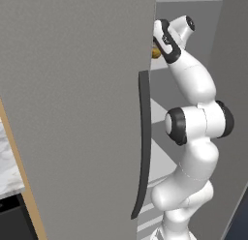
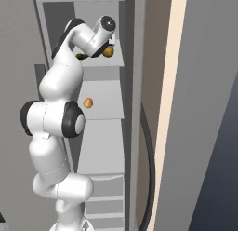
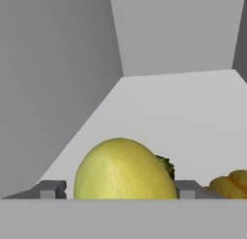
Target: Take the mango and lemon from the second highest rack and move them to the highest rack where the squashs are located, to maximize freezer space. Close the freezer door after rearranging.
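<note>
Left base view: the freezer door (image 1: 77,113) is seen standing open, its dark handle (image 1: 143,147) in front; the arm is reached up behind its edge, and a sliver of squash (image 1: 156,53) is glimpsed beside the wrist.
Right base view: the highest rack (image 2: 114,62) is shown with the squash (image 2: 109,51) by the wrist; the mango (image 2: 88,103) is left on the second highest rack (image 2: 109,111), well below.
Hand view: the lemon (image 3: 123,170) is framed between the two tips of the tool (image 3: 117,190), with a gap visible only on the left side, so the tool is judged parted and the lemon released or nearly so; a squash (image 3: 230,184) lies just beside.
Step advice: the tool should be drawn straight back without nudging the lemon.
View difference: the mango is given by the right base view, the door handle by the left.
</note>
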Available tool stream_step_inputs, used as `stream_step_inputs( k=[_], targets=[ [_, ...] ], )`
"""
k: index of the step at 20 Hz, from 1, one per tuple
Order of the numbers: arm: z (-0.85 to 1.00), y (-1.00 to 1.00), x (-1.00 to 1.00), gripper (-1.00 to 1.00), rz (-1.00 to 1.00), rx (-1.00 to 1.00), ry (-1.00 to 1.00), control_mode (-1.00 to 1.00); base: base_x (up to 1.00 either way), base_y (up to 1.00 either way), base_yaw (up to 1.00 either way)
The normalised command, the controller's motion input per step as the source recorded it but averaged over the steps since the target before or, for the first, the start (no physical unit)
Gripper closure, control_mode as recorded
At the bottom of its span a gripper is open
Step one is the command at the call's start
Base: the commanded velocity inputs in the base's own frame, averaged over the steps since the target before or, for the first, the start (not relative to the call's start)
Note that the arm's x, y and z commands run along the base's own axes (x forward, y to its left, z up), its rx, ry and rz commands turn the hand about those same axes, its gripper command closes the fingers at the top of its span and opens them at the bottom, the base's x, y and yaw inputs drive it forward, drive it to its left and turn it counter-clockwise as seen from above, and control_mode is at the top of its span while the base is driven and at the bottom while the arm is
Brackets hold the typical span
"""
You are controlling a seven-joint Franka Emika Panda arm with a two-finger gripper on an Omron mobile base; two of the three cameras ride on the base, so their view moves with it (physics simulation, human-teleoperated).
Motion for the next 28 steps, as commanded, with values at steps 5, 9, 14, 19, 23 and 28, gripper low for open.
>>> stream_step_inputs(
  k=[5,9,14,19,23,28],
  targets=[
    [-0.08,0.00,0.00,-1.00,0.02,0.00,0.00,-1.00,0.00,0.00,0.00],
    [0.00,0.00,-0.03,-1.00,0.00,0.00,0.00,-1.00,0.00,0.00,0.00],
    [0.00,0.01,-0.21,-1.00,0.00,0.00,0.00,-1.00,0.00,0.00,0.00],
    [0.00,0.03,-0.62,-1.00,0.00,0.00,-0.07,-1.00,0.00,0.00,0.00],
    [0.00,0.05,-0.80,-1.00,0.00,0.00,-0.08,-1.00,0.00,0.00,0.00],
    [-0.06,0.04,-0.90,-1.00,0.00,0.01,-0.06,-1.00,0.00,0.00,0.00]
  ],
)
